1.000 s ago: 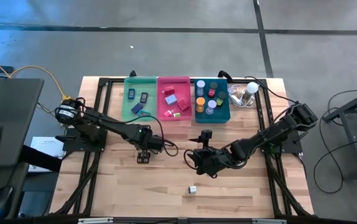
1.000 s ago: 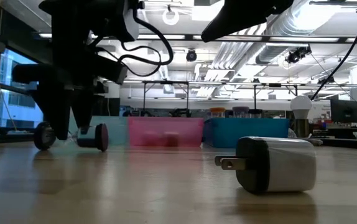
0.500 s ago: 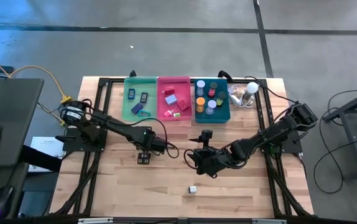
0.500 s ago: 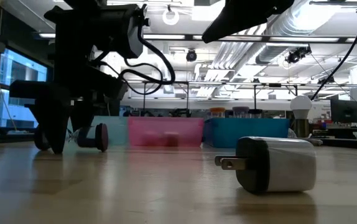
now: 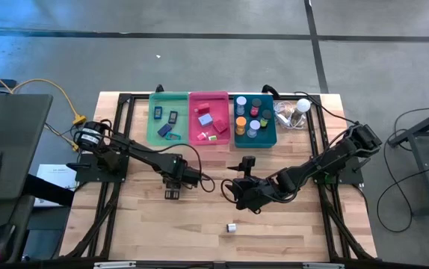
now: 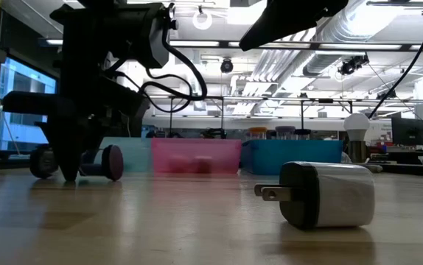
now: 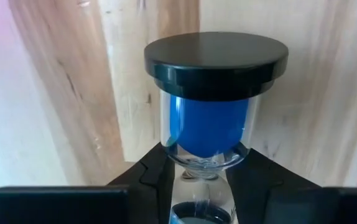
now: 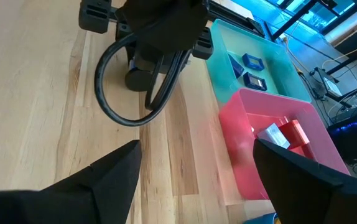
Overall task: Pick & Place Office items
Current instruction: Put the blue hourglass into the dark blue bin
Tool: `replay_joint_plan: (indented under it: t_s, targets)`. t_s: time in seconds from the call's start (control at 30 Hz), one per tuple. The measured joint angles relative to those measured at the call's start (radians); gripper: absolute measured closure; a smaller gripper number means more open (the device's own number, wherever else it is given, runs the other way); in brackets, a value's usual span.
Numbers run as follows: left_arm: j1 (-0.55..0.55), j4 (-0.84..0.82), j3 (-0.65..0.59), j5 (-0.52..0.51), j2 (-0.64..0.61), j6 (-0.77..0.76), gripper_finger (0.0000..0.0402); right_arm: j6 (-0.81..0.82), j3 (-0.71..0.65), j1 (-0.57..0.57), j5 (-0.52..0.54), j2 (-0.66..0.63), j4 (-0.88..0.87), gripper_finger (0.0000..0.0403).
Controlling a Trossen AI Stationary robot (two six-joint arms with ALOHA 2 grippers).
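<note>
The left gripper (image 5: 172, 187) is closing round the waist of a small blue sand timer (image 7: 211, 118) lying on the desk (image 5: 199, 228), so it looks mid-pick, needing a lift toward the bins, while the right gripper (image 5: 238, 190) waits open nearby.

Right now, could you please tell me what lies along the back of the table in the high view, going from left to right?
Green bin → pink bin → blue bin → white bulb.
</note>
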Motion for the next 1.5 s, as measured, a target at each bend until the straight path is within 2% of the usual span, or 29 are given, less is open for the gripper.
replay_joint_plan:
  t_s: [0.27, 0.47, 0.63, 0.87, 1.1, 1.23, 1.37, 1.43, 1.5]
  targets:
    - [0.001, -0.013, 0.0, -0.015, -0.01, -0.019, 0.0294, -0.001, 0.0, 0.0, 0.0, 0.0, 0.0, 0.0104]
    - [-0.005, -0.028, 0.002, -0.06, -0.092, -0.023, 0.0294, -0.012, 0.0, 0.0, 0.0, 0.0, 0.001, 0.0104]
    - [-0.01, 0.089, 0.01, -0.052, -0.227, -0.023, 0.0294, -0.037, 0.0, 0.0, 0.0, 0.0, 0.017, 0.0104]
    - [-0.01, 0.36, 0.012, -0.045, -0.403, -0.006, 0.0294, -0.068, 0.001, 0.002, 0.016, 0.0, 0.055, 0.0118]
    - [-0.01, 0.592, 0.013, -0.021, -0.434, -0.002, 0.0294, -0.175, 0.001, 0.044, 0.128, 0.0, 0.117, 0.019]
    - [-0.01, 0.682, 0.013, 0.001, -0.427, -0.003, 0.0294, -0.293, 0.001, 0.099, 0.331, 0.0, 0.203, 0.0243]
    - [-0.01, 0.768, 0.013, 0.001, -0.427, -0.038, 0.0294, -0.496, 0.001, 0.187, 0.632, -0.006, 0.292, 0.0322]
    - [-0.011, 0.82, 0.013, 0.001, -0.427, -0.057, 0.0294, -0.58, 0.001, 0.214, 0.692, -0.012, 0.371, 0.0371]
    - [-0.011, 0.892, 0.013, 0.001, -0.427, -0.06, 0.0294, -0.656, 0.001, 0.229, 0.673, -0.022, 0.459, 0.0392]
